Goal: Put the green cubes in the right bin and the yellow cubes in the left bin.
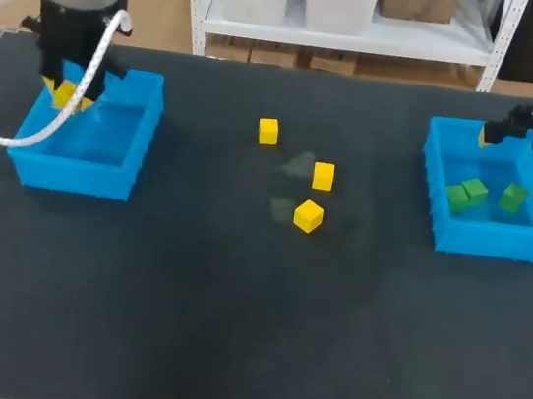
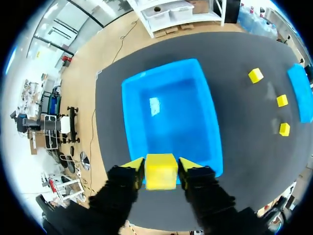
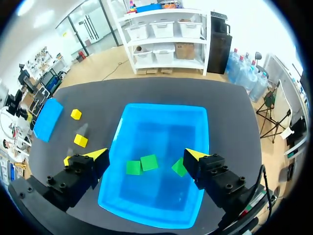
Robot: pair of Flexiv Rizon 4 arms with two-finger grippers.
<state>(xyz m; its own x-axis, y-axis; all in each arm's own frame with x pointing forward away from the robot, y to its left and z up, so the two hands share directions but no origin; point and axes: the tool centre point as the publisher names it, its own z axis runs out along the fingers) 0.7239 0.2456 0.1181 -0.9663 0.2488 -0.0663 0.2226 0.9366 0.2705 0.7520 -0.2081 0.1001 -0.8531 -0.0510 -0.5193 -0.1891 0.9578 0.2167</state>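
The yellow cube [image 2: 161,172] is small, plain and bright. My left end effector [image 2: 161,166] pinches it from both sides over the edge of the left bin [image 2: 171,117]. The head view mostly hides that grip, I think, but shows three more yellow cubes [image 1: 322,176] loose mid-tabletop [image 1: 228,333]. My right end effector [image 3: 145,153] hangs wide open, holding nothing, above the right bin [image 3: 161,122], where three green cubes [image 3: 149,162] lie.

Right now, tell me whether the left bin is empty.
Empty: the left bin shows only bare blue floor; the left gripper holds a yellow cube over it.
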